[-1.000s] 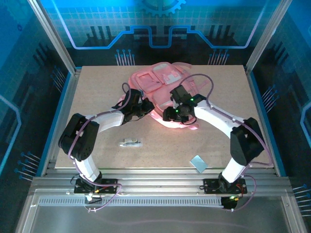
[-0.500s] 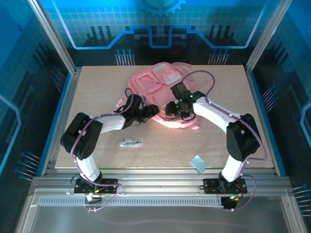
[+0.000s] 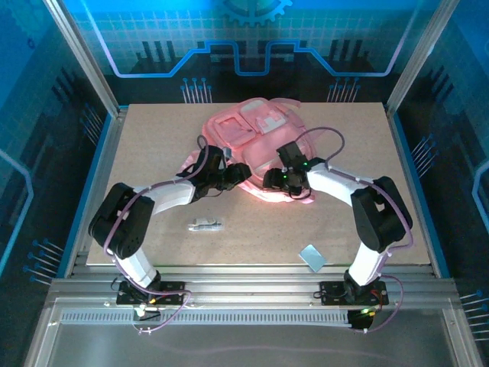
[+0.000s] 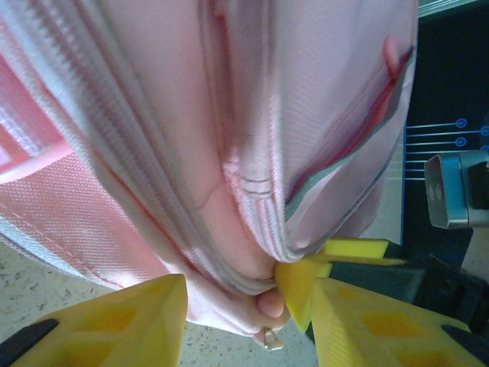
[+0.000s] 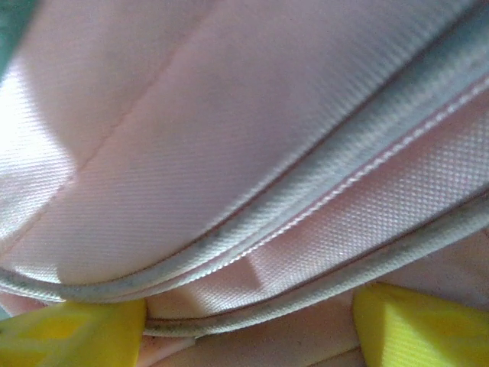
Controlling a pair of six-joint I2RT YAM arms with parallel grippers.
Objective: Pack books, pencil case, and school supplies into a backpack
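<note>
Top external: left end effector (image 3: pixel 241 174), right end effector (image 3: pixel 269 181) spread at backpack (image 3: pixel 244 126) (pen (image 3: pixel 206 225), rectangle (image 3: pixel 311 257) apart).

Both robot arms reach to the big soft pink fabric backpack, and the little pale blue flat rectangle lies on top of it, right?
Not quite. The little pale blue flat rectangle lies on the bare table, near the right arm's base, well apart from the big soft pink fabric backpack. The top external view shows this. Both arms do reach to the backpack.
</note>
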